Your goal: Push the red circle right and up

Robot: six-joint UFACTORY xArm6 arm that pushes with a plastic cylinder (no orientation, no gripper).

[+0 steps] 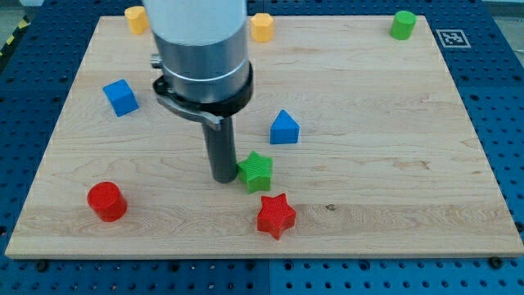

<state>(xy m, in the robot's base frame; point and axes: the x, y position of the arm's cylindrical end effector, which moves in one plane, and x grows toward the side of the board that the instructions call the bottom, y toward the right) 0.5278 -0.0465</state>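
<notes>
Red circle (106,201), red star (276,215), green star (256,170), pale wooden board (393,131)

A white upper housing, then a grey metal cylinder with black collar, ending in my tip (223,179).

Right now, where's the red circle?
The red circle sits near the board's bottom-left corner in the camera view, well to the view's left of my tip and the green star, below the blue cube.

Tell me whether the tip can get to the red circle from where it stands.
Probably yes: my tip sits beside the green star, and no block lies between it and the red circle toward the view's lower left.
</notes>
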